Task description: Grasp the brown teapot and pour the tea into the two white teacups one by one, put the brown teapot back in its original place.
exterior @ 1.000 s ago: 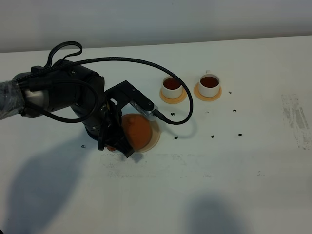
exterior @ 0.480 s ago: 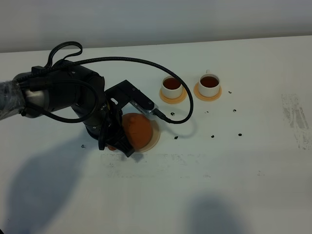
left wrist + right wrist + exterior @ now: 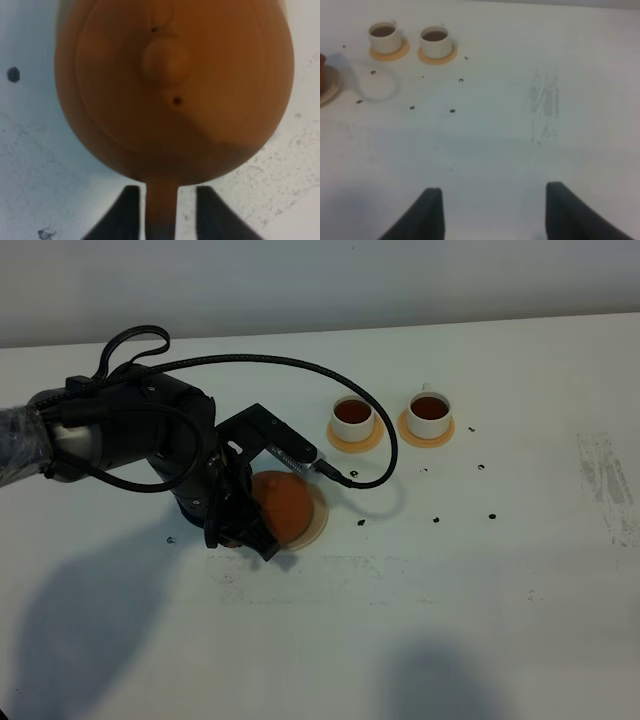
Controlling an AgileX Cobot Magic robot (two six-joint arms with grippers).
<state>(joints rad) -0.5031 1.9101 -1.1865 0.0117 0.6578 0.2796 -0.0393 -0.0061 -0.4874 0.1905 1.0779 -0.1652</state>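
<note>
Both small white cylindrical teacups (image 3: 352, 418) hold tea; the squat reddish-brown clay teapot (image 3: 280, 508) sits on its pale beige disc (image 3: 318, 522), its handle between the left claw's (image 3: 161, 210) slightly spread jaws, only withdrawal remaining.

The left arm (image 3: 150, 455) hides the brown teapot's (image 3: 281, 507) handle — spout unseen too.

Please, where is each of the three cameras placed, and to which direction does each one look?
Exterior high: above the table, looking down; shows the left arm over the brown teapot.
Left wrist: on the left arm, facing the teapot lid; left claw astride the handle.
Right wrist: looks across the table; open right claw.
Shared: exterior and right wrist both show the two white teacups.
</note>
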